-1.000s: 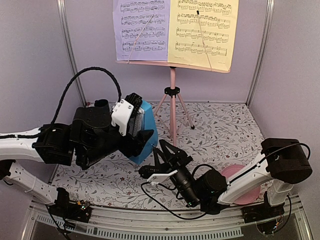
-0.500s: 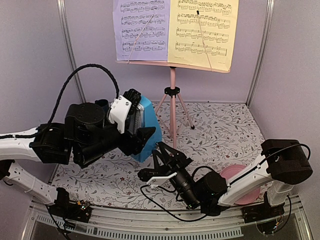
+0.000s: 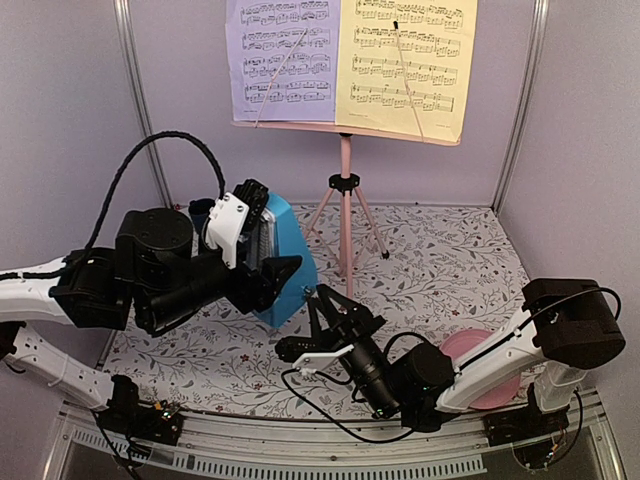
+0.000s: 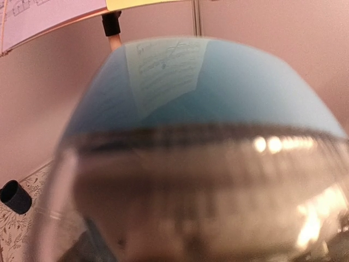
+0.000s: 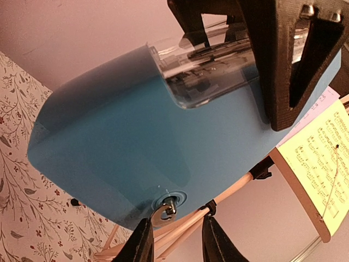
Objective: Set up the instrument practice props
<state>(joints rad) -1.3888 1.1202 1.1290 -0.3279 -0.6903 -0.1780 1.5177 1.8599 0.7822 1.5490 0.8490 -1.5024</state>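
Lavender walls and a floral table cover (image 3: 450, 260) frame the scene. At the back, the pink tripod music stand (image 3: 345, 190) is seen upright, with the lavender music sheet (image 3: 285, 55) and the yellow music sheet (image 3: 405, 60) set side by side on its desk.

Nearer the arms, the blue pyramid metronome (image 3: 290, 255) is held tilted above the cover, well short of the stand. It is clamped across its clear front by the left gripper (image 3: 258, 243). The right gripper (image 3: 322, 305) is raised from below towards the small silver winding key (image 5: 165, 210) on the metronome's side. Its fingers are seen apart, and the key lies just beyond their tips, not yet pinched.

The step in hand is judged to be the winding of the metronome. It would be done well if the fingers were pushed on until the flat of the key sat fully between them. They should then be closed squarely on its faces, not on its edge. The turn is best made about the key's own axis while the body is kept firmly clamped, so that it is not twisted in the left grip. A shallow pinch could slip off so small a metal tab.

A round pink plate (image 3: 462, 345) lies near the right arm and plays no part.
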